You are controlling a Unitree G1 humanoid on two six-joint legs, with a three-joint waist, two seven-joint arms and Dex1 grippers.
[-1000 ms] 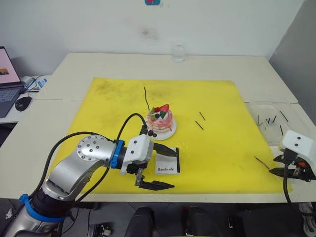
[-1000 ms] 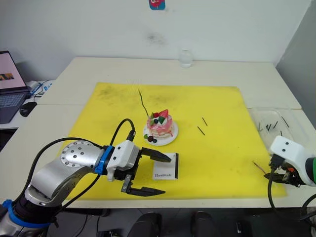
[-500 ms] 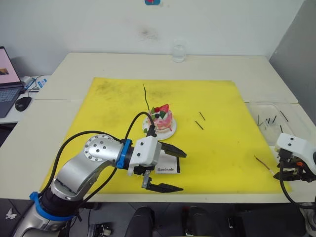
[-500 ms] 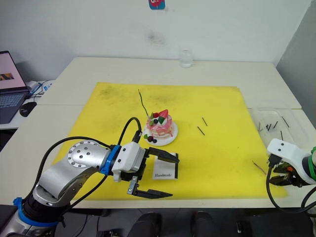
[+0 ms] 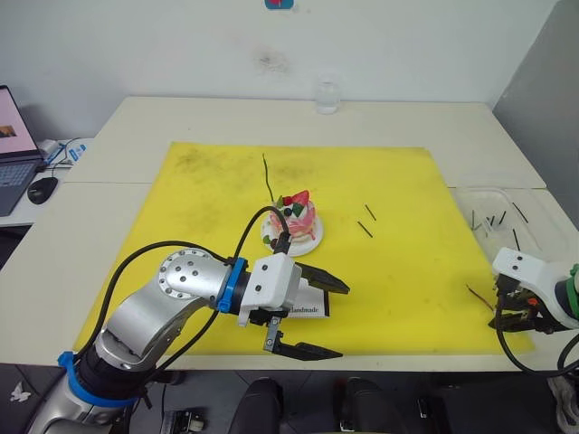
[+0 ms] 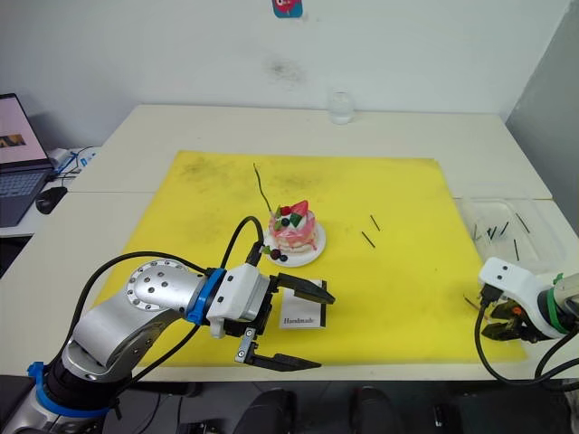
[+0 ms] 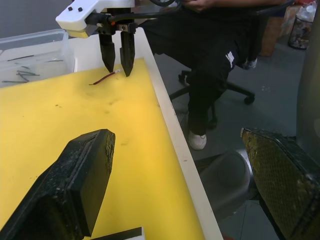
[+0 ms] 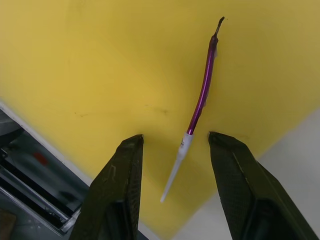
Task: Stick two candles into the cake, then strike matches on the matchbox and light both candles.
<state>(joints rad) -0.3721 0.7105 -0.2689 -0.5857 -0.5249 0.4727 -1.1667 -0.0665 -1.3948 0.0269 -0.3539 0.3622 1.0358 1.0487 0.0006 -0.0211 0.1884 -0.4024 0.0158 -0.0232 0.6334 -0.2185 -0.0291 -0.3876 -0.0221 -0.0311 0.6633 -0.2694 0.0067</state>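
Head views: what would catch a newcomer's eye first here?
The pink cake at the middle of the yellow mat, with a green candle already standing in it. Nearer, the left gripper hangs wide open over the matchbox. At the mat's right edge, the right gripper straddles the reddish candle lying flat, jaws open.

White wall (image 5: 181, 45), beige tables (image 5: 407, 117), laptop (image 5: 14, 145).

My left gripper (image 5: 312, 318) hangs well above the mat at my near side, fingers spread wide, arm bent at the elbow. My right gripper (image 8: 176, 186) points downward, its two fingers (image 7: 107, 51) parted.
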